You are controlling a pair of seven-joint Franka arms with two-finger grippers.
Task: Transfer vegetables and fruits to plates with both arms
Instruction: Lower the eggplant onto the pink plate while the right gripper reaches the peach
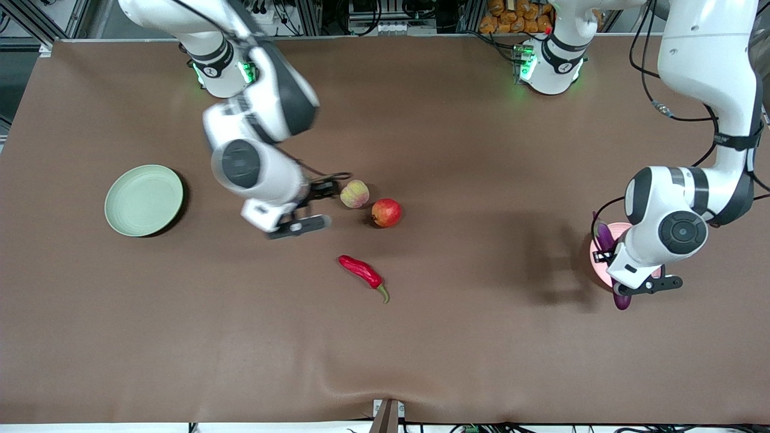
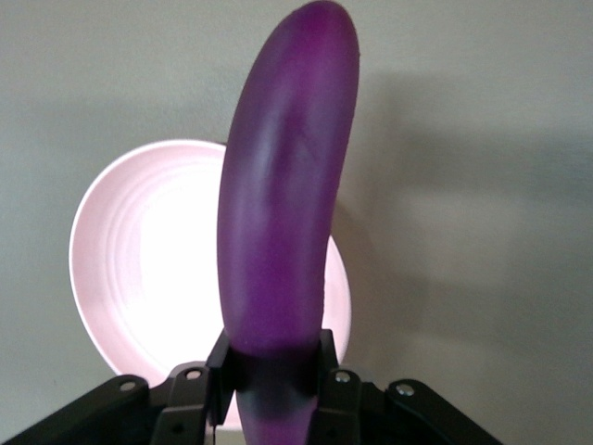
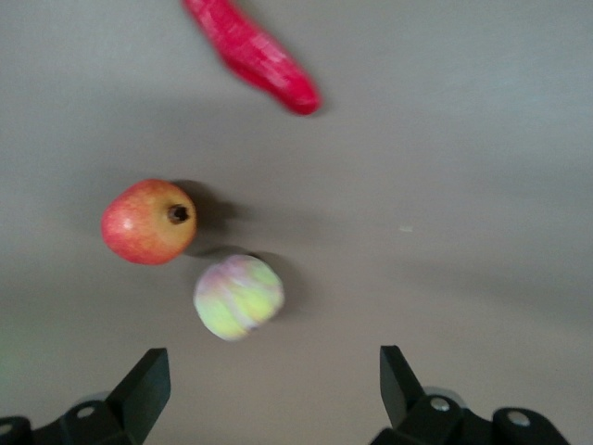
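Two arms, two targets.
Left gripper [image 2: 274,375] clamps the eggplant [image 2: 283,213] lengthwise over the pink plate [image 2: 139,269]; right gripper [image 3: 269,385], wide open and empty, hovers beside the peach [image 3: 238,297].

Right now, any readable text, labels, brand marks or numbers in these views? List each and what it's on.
None can be read.
Round badges on the arm bases: too small to read.
Black band with pale lettering on the left arm's upper link: too small to read.
No print on the long purple eggplant, pale pink plate, pale green plate, yellow-green peach, red-orange pomegranate-like ball or wrinkled red chili pepper.
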